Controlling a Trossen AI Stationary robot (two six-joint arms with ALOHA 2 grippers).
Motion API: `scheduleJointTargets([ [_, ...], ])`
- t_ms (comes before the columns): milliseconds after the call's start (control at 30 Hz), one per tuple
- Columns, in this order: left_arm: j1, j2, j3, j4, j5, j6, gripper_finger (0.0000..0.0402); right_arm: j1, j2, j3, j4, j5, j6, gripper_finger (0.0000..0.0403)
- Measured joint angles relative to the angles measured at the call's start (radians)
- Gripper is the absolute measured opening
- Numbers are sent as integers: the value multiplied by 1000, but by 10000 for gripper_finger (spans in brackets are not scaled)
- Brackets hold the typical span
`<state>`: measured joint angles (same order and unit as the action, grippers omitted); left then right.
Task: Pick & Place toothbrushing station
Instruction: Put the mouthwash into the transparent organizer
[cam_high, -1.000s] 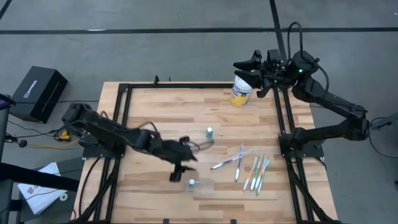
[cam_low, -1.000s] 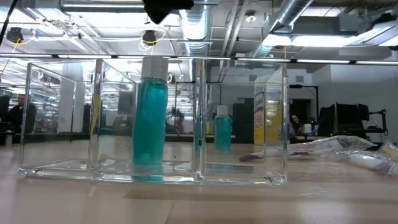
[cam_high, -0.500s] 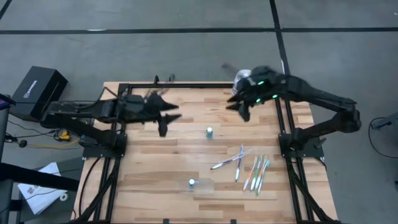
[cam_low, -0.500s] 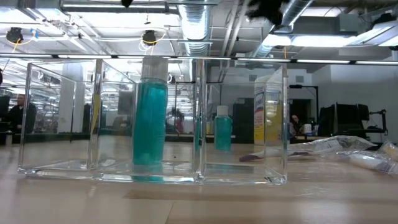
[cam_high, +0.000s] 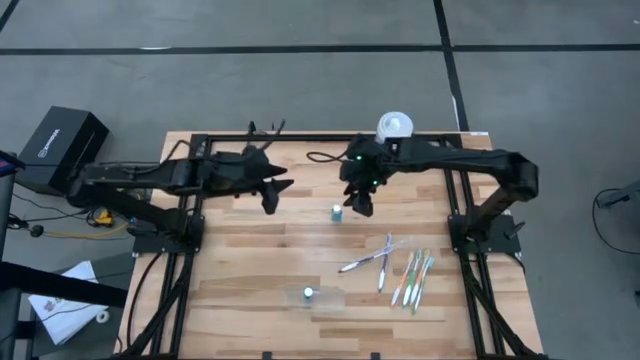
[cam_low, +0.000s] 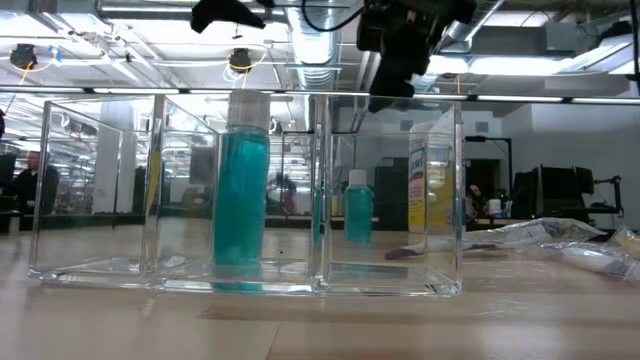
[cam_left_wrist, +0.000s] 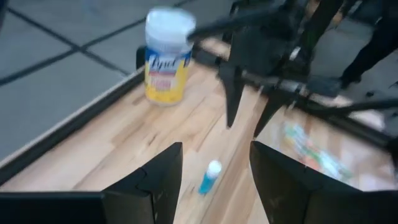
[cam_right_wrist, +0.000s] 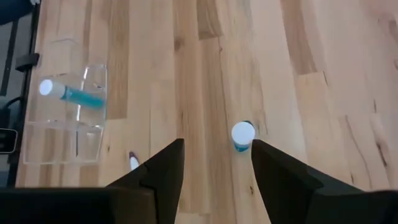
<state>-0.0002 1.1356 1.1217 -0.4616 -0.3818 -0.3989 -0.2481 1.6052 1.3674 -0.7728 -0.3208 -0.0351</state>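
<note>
From the high view I have the right gripper (cam_high: 358, 205) poised just beside the free-standing teal tube (cam_high: 337, 212) at mid-table, fingers spread, nothing held; the left gripper (cam_high: 270, 203) waits apart to its left, also spread and empty. The second teal tube (cam_high: 308, 293) stands in the clear organizer (cam_high: 325, 299) near the front edge, and the toothbrushes (cam_high: 400, 270) lie scattered to the right. In the low view the organizer (cam_low: 400, 200) fills the foreground with that tube (cam_low: 241, 190) upright in it, the loose tube (cam_low: 358, 205) seen through it farther back, the right gripper (cam_low: 392, 90) above; the bag at the right is hard to make out, probably crumpled clear plastic. The left wrist view shows the loose tube (cam_left_wrist: 209, 177) upright beyond my open fingers, with the wipes canister (cam_left_wrist: 167, 55) behind. The right wrist view looks straight down on the tube's white cap (cam_right_wrist: 242, 132) between spread fingers. To take it cleanly, I'd centre the cap between the fingers, descend straight, and close on the body below the cap so it doesn't tip.
</note>
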Motion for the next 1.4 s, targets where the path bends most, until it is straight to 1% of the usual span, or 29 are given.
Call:
scheduleJointTargets([
  [233,2,74,0,4,15,23,182,-7,3,0,18,11,15,173],
  [433,10,82,0,-5,4,46,182,-17,55,-2,27,33,50,173],
  [500,23,61,-1,-40,4,58,182,-15,83,2,55,32,61,173],
  [667,65,-3,0,-84,6,78,182,1,136,0,54,31,66,172],
  [733,80,-43,0,-129,7,81,182,0,146,-1,56,31,74,172],
  [800,96,-81,0,-140,7,85,182,-2,163,0,77,31,81,172],
  [1100,161,-217,-29,-244,9,107,182,-1,184,0,137,32,114,172],
  [1167,163,-227,-47,-271,12,105,182,-2,183,0,137,33,117,172],
  [1400,164,-243,-96,-279,46,82,182,-9,183,0,141,34,122,172],
])
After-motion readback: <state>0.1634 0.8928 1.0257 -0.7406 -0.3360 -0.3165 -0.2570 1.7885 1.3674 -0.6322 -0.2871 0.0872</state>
